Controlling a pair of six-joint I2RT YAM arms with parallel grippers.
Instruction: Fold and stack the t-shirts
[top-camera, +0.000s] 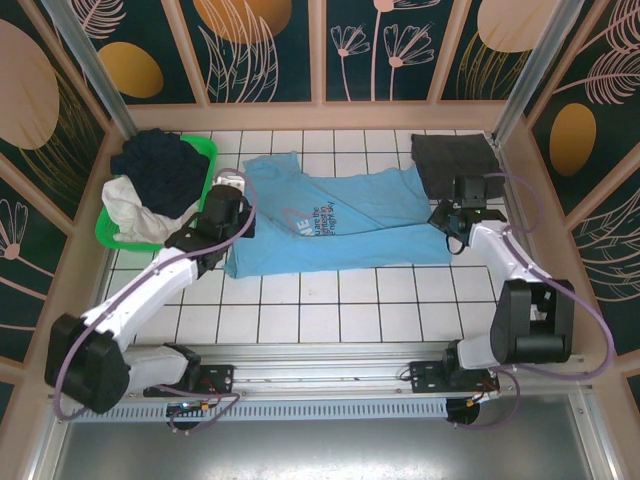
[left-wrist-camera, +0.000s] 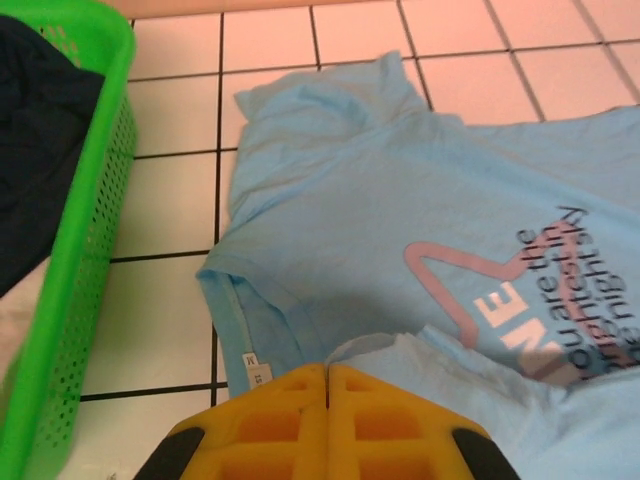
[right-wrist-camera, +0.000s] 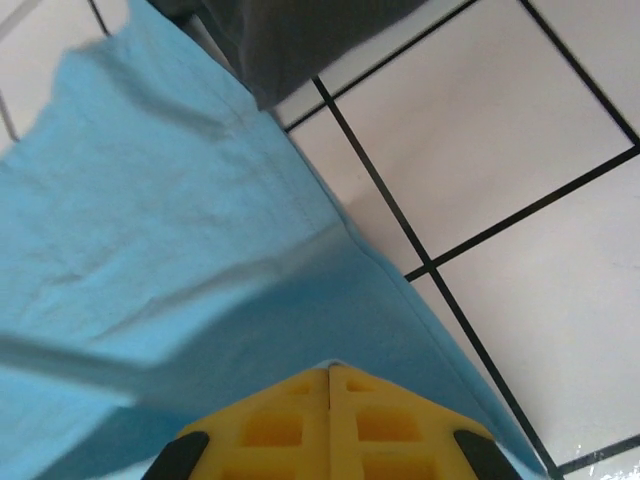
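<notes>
Left gripper (left-wrist-camera: 327, 368) is clamped tight, jaws together, pinching a fold of the light blue t-shirt (top-camera: 345, 228) near its collar. Right gripper (right-wrist-camera: 330, 369) is clenched on the hem. The shirt lies spread mid-table, with the dark grey t-shirt (top-camera: 452, 160) just beyond.

Robot test booth, white tiled tabletop (top-camera: 360, 300), floral-print wall panels (top-camera: 260, 50), metal mounting rail (top-camera: 330, 362)
</notes>
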